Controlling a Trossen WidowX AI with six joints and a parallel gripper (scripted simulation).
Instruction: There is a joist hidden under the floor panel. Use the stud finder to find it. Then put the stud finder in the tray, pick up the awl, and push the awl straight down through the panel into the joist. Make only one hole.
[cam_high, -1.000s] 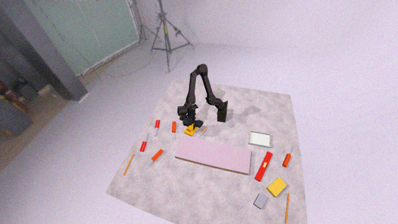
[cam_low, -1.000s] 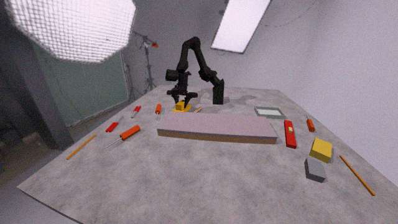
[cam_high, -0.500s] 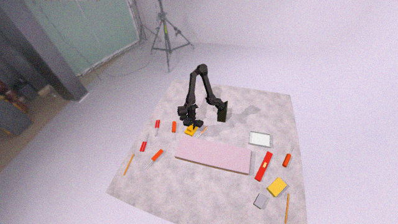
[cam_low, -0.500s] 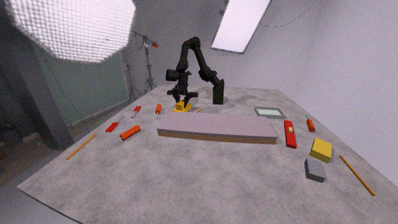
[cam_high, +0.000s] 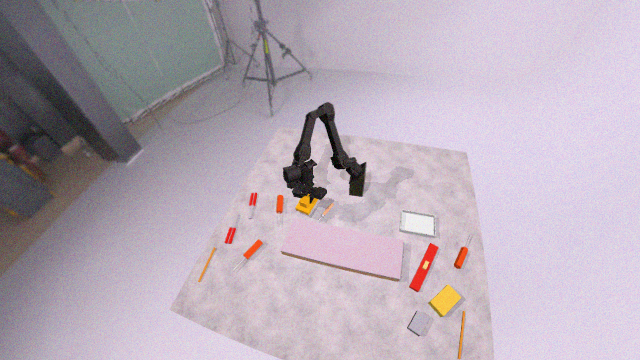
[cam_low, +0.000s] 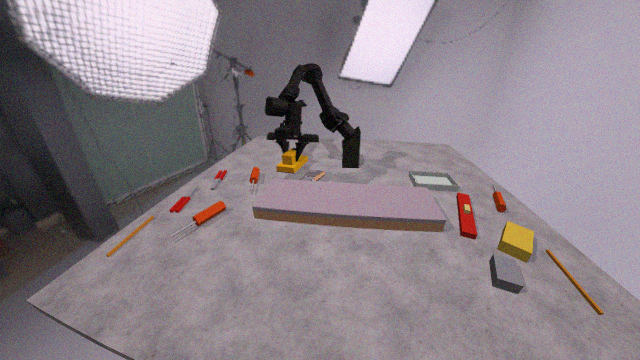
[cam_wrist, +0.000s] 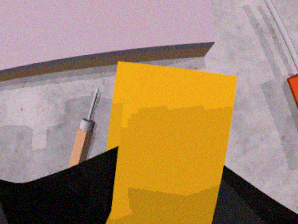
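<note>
Jaws (cam_high: 311, 198) (cam_low: 293, 154) gripping stud finder (cam_high: 305, 205) (cam_low: 291, 163) (cam_wrist: 172, 135), awl's handle (cam_wrist: 80, 146) cut off

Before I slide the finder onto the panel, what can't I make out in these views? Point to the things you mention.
- Joist: hidden in every view under the floor panel (cam_high: 342, 249) (cam_low: 350, 202) (cam_wrist: 100, 27).
- Awl (cam_high: 328, 209) (cam_low: 319, 176) (cam_wrist: 81, 142): handle end covered by the jaws, wrist view.
- Stud finder (cam_high: 306, 205) (cam_low: 291, 165) (cam_wrist: 175, 135): near end cut off by the wrist view's bottom edge; underside faces away.

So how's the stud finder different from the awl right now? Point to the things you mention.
The stud finder (cam_high: 305, 205) (cam_low: 291, 165) (cam_wrist: 172, 140) is yellow and blocky; the awl (cam_high: 327, 210) (cam_low: 319, 176) (cam_wrist: 82, 140) is slim, with a tan handle and metal tip. The fingers grip the stud finder, while the awl lies free. Both are beside the panel (cam_high: 345, 247) (cam_low: 350, 200) (cam_wrist: 100, 30).
</note>
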